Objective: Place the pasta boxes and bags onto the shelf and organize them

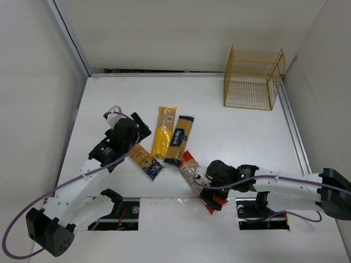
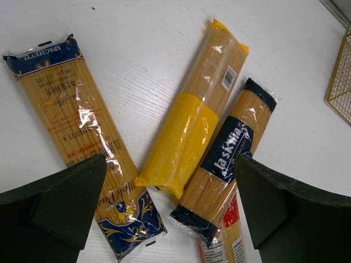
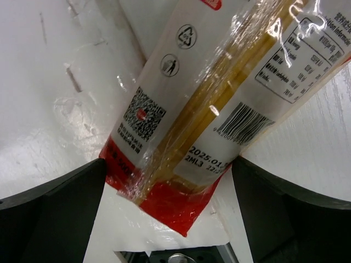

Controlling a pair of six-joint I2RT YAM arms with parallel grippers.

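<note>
Item one, right gripper (image 3: 170,211): jaws standing wide, gripping nothing, straddling the red end of the red clear-windowed pack (image 3: 208,109). The pack is lying flat and running up the wrist frame, so the jaws are crossing its narrow width, probably the easiest span to pinch. Whether either finger is touching the film is hard to tell from this close.

Item two, left gripper (image 2: 175,205): jaws spread equally wide, also carrying nothing, hovering over the cluster at centre-left of the overhead frame, apparently waiting for or choosing a pack.

Item three, tan blue-ended bag (image 2: 82,126): lying slantwise at the left of the left wrist frame, its blue end passing beside the left finger.

Item four, yellow bag (image 2: 192,115): lying at frame centre, leaning right.

Item five, dark-blue-and-tan pack (image 2: 230,159): lying just beside the yellow bag, its lower end overlapping the red pack's top.

Item six, shelf (image 1: 252,79): standing in the upper right of the overhead frame, well apart from all four packs and holding none of them.

Item seven, table (image 1: 230,131): carrying everything; no pack is sitting on the shelf yet, so the task appears to be at its first pickup.
</note>
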